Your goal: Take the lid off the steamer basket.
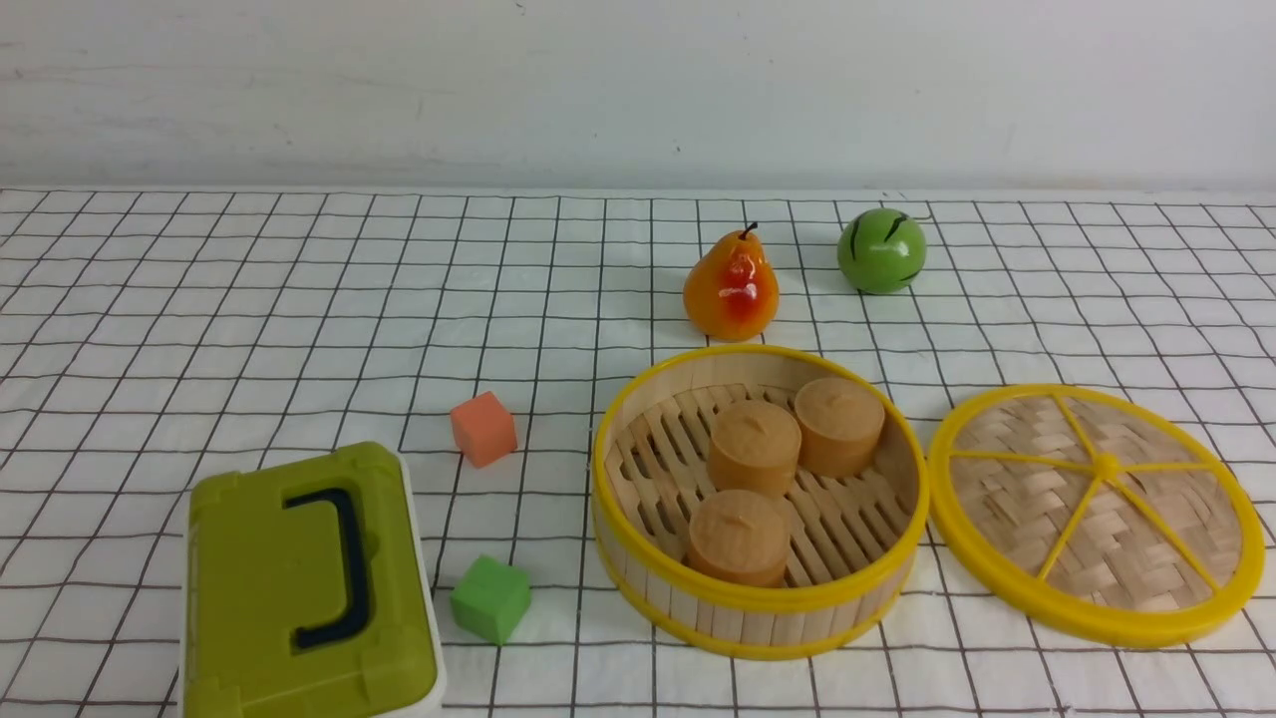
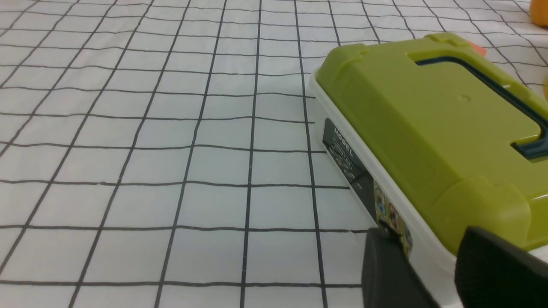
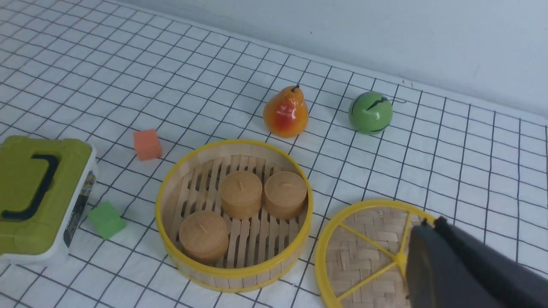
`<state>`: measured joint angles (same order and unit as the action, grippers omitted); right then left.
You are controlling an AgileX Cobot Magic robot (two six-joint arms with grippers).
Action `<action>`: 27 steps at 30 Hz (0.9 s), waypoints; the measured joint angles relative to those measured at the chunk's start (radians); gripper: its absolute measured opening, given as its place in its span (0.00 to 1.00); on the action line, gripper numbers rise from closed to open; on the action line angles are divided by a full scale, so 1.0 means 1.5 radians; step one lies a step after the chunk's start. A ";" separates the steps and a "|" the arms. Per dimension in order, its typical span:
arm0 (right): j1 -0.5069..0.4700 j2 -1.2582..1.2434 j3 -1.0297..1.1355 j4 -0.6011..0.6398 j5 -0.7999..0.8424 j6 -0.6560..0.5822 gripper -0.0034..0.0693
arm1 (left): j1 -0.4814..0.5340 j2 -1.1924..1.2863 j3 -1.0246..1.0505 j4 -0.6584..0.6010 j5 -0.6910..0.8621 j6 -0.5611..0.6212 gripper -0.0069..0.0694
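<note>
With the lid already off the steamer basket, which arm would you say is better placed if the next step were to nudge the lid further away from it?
The right, I'd judge: its gripper shows over the lid, while the left gripper is by the green box.

Dark, blurred jaws, tapering.

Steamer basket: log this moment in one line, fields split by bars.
basket: open, three buns inside | lid: off, flat on table | right gripper: shut, empty | lid removal: done
</note>
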<state>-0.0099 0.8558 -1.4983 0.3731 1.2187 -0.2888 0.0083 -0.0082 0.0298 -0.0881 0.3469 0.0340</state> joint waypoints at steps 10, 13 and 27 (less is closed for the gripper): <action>0.000 -0.019 0.000 0.019 0.030 0.000 0.03 | 0.000 0.000 0.000 0.000 0.000 0.000 0.40; 0.000 -0.019 0.000 0.015 0.030 -0.001 0.03 | 0.000 0.000 0.000 0.000 0.000 0.000 0.40; 0.000 -0.095 0.225 -0.089 -0.168 -0.001 0.02 | 0.000 0.000 0.000 0.000 0.000 0.000 0.40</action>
<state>-0.0099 0.7140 -1.1614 0.2396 0.9662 -0.2909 0.0083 -0.0082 0.0298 -0.0881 0.3469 0.0340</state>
